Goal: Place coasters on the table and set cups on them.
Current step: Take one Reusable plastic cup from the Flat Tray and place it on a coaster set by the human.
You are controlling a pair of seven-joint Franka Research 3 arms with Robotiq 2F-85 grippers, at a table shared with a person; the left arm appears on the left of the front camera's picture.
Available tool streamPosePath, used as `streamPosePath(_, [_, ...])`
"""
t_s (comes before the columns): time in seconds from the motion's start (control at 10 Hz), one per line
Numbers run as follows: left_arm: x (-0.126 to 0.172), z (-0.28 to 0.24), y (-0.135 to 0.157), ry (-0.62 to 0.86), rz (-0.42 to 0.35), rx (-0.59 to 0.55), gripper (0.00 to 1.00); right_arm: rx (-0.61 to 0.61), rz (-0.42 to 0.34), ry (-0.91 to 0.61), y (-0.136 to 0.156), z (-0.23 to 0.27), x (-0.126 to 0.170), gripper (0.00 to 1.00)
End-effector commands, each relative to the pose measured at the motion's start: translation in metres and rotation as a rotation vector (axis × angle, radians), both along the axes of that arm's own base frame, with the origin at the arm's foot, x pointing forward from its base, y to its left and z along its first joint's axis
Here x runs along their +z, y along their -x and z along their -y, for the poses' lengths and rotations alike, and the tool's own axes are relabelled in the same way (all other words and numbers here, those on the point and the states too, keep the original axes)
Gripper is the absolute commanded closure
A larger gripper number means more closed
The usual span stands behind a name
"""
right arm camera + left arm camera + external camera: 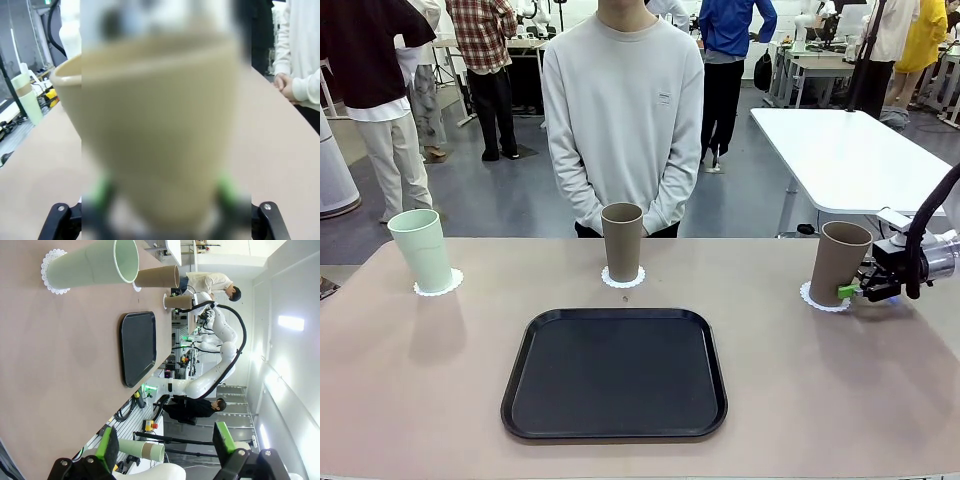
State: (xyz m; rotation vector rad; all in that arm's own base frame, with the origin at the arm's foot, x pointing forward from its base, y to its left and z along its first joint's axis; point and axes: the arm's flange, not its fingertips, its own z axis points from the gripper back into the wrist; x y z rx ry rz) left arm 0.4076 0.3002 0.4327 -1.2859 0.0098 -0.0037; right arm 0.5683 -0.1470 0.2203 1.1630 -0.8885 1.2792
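Three cups are standing upright on the table (pixel 410 380), each on its own coaster. The mint green cup (pixel 423 249) is sitting on a coaster (pixel 438 283) at my far left, a brown cup (pixel 622 241) is sitting on the middle coaster (pixel 623 277) in front of the person (pixel 623 100), and a second brown cup (pixel 840 263) is resting on the right coaster (pixel 820 297).

My right gripper (pixel 855 288) is lying level at that right cup's lower half, its fingers spread wide to either side of the cup; in my right wrist view the cup (pixel 150 130) is looming between the green pads (pixel 227 189), but I cannot tell whether they are touching it.

My left gripper (pixel 165 440) is hanging wide apart and is carrying nothing, well away from the mint cup (pixel 95 262).

A black tray (pixel 615 372) is lying on the table nearer to me than the cups. The person is standing at the far edge with hands clasped.
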Motion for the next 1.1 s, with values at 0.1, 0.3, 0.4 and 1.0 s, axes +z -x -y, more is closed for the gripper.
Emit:
streamPosePath(0.1, [0.003,0.001,0.001,0.001,-0.007,-0.001,0.00,0.034,-0.017,-0.009,-0.004,0.011,0.000,0.00])
streamPosePath(0.3, [0.003,0.001,0.001,0.001,-0.007,-0.001,0.00,0.024,-0.016,-0.015,-0.004,0.017,-0.001,0.00])
streamPosePath(0.4, [0.003,0.001,0.001,0.001,-0.007,-0.001,0.00,0.008,-0.014,-0.019,-0.005,0.020,-0.002,0.00])
streamPosePath(1.0, [0.003,0.001,0.001,0.001,-0.007,-0.001,0.00,-0.087,-0.013,-0.027,-0.006,0.030,-0.003,0.00])
